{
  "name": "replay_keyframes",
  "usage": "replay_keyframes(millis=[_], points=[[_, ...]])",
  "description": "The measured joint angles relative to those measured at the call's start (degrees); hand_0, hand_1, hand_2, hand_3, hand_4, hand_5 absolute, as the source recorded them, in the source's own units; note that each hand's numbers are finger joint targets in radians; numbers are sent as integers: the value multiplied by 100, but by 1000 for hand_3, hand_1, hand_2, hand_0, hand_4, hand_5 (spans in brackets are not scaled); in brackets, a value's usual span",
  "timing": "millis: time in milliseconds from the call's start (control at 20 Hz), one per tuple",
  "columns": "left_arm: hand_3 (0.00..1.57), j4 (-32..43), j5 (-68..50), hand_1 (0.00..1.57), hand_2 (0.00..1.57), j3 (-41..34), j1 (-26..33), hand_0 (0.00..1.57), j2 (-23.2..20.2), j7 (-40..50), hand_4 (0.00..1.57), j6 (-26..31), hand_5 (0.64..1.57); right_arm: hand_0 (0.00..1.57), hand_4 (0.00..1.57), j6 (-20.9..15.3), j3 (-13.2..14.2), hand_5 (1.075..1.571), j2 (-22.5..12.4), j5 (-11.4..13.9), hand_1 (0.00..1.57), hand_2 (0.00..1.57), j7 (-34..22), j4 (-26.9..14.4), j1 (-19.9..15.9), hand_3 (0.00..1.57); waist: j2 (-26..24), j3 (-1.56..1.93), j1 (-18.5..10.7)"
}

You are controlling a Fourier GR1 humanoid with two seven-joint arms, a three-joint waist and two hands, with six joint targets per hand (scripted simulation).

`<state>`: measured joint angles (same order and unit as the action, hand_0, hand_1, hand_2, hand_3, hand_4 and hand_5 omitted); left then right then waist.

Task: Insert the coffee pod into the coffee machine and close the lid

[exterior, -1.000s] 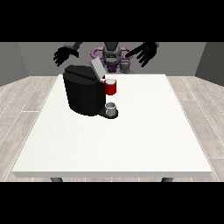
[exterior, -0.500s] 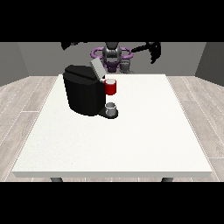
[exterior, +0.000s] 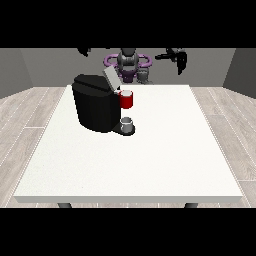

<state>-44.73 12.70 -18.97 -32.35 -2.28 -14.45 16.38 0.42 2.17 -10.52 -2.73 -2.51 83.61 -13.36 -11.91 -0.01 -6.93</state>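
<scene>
A large white rectangular table [exterior: 150, 165] carries a bulky black coffee machine [exterior: 96, 104] near its far left part, grey lid [exterior: 110, 78] tilted open, with a red thing at the machine [exterior: 127, 99] and a small grey cup-shaped thing [exterior: 128, 123] on its base. Both black hands are raised above the table's far edge: the hand at the view's right [exterior: 177, 56] and the hand at the view's left [exterior: 84, 50], mostly cut off. I cannot tell how either hand's fingers lie.

both hands raised high: view's right hand [exterior: 177, 56], view's left hand [exterior: 84, 50].

Hand [exterior: 84, 51] at view's left, largely cut off
</scene>
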Motion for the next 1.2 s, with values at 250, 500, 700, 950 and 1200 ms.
replay_keyframes(millis=[250, 500, 700, 950, 1200], points=[[0, -626, -314, 0, 0, 153, 378, 0, 90, 224, 204, 98, 1571, 0, 0, 91, 40, 1571, -43, 46, 0, 0, -47, -210, -278, 0, 131, 1, -167], [0, -1347, -559, 0, 0, 324, 682, 0, 138, 512, 0, 102, 1571, 0, 0, 177, 126, 1571, 64, -48, 0, 0, 71, -510, -456, 0, 355, 2, -214], [0, -1875, -780, 0, 0, 498, 1002, 0, 162, 672, 0, 108, 1571, 0, 0, 251, 328, 1571, -10, -132, 0, 0, 163, -881, -654, 0, 548, 2, -321], [0, -2523, -1068, 0, 0, 670, 1271, 0, 163, 965, 0, 9, 1571, 0, 0, 310, 405, 1571, -23, -86, 0, 0, 404, -1356, -966, 0, 823, 1, -311], [0, -2913, -1131, 0, 0, 785, 1468, 0, 77, 1072, 0, -163, 1571, 0, 0, 274, 369, 1571, 37, 9, 0, 0, 404, -1643, -1396, 0, 1075, 2, -202]])
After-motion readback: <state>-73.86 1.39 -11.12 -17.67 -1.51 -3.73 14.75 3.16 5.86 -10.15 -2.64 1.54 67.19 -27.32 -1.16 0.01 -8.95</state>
